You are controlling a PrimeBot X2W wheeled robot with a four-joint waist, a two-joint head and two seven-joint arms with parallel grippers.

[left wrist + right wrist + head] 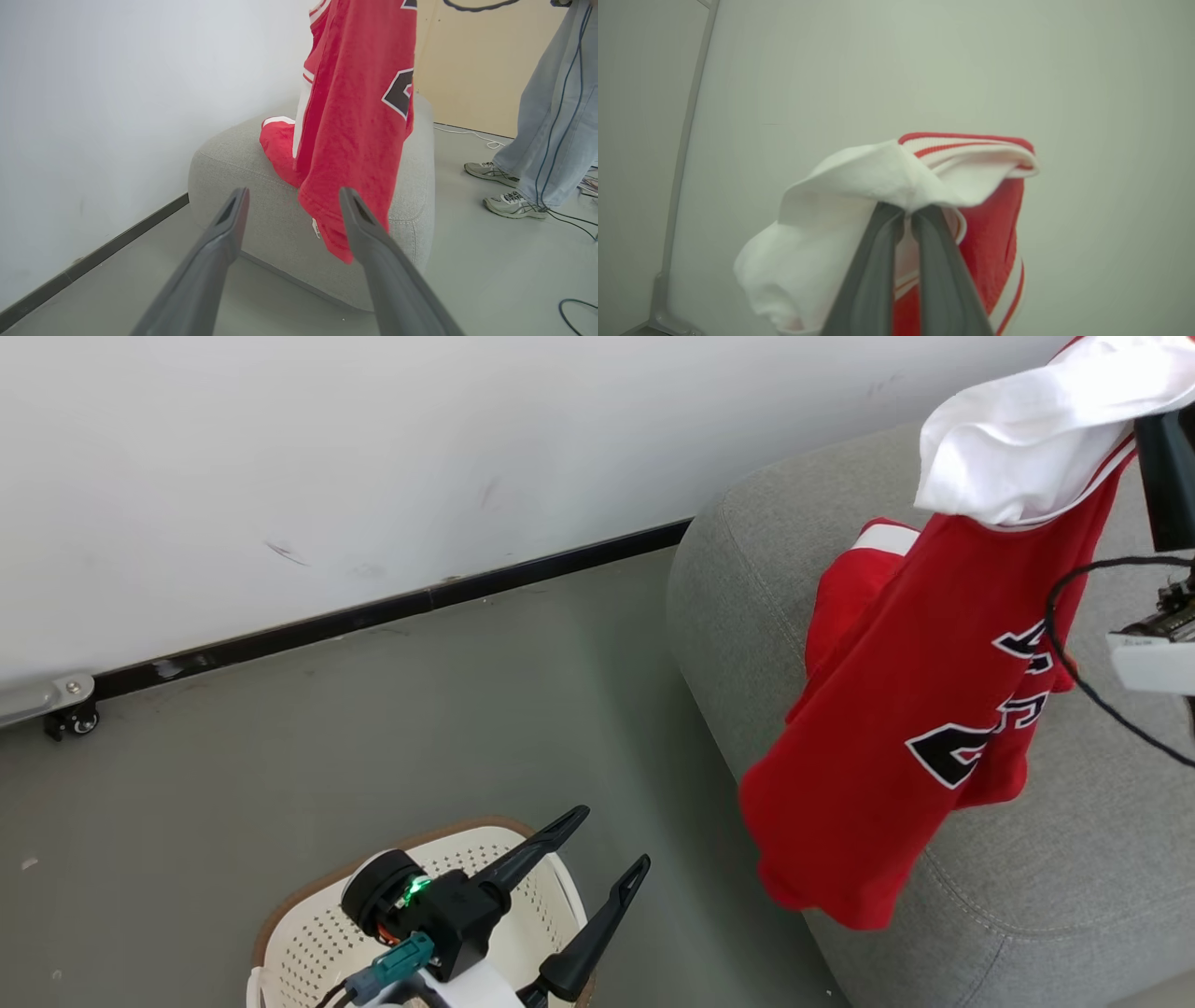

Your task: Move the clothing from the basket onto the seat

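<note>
We hang clothing point(896, 709) above seat point(747, 569), right gripper point(907, 210) pinching its white fold, likely for drop | left gripper point(607, 845) spread, clear of seat.

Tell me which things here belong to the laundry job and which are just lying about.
Job: hanging red jersey, second red garment, grey seat, basket, right end effector pinching the jersey.
Lying about: person's shoes, floor cables, caster by the wall.
</note>
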